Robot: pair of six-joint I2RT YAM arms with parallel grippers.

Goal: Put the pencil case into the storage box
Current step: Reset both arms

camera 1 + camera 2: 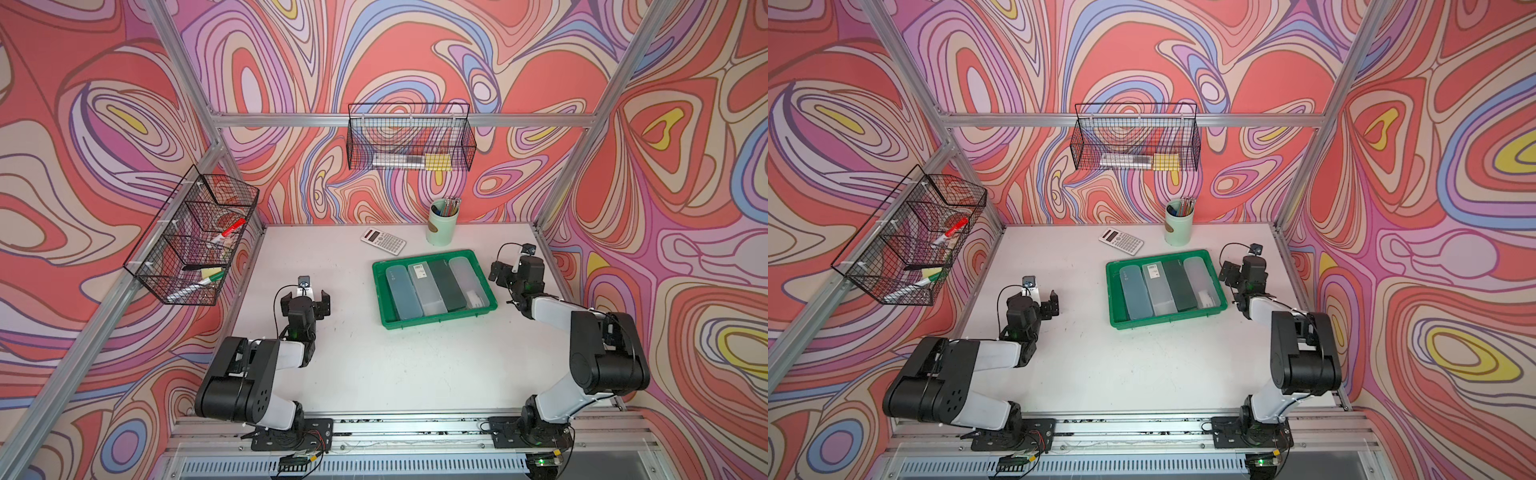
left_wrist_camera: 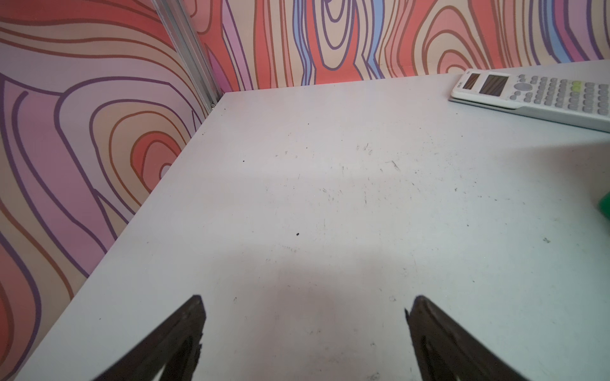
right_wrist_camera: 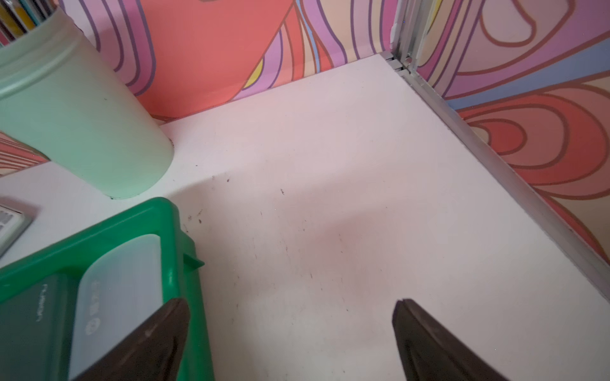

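Storage box [image 1: 439, 319], bright green: right of centre in both top views, on white worktop [image 1: 353, 353].
Contents: 4 pencil cases [image 1: 426, 291], flat, side by side.
Right pincer [image 3: 290, 306]: jaws apart, empty, just right of the box.
Left pincer [image 2: 303, 306]: jaws apart, empty, left of centre.
Calculator [image 1: 383, 241] and pen cup [image 1: 441, 226]: above the box.

Swirly walls [image 1: 415, 50], white tbl [image 1: 415, 365], alu frame [image 1: 291, 120]

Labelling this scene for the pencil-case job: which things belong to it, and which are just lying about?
Job: storage box; four pencil cases lying inside it.
Lying about: calculator; pen cup; back wire basket; side wire basket.
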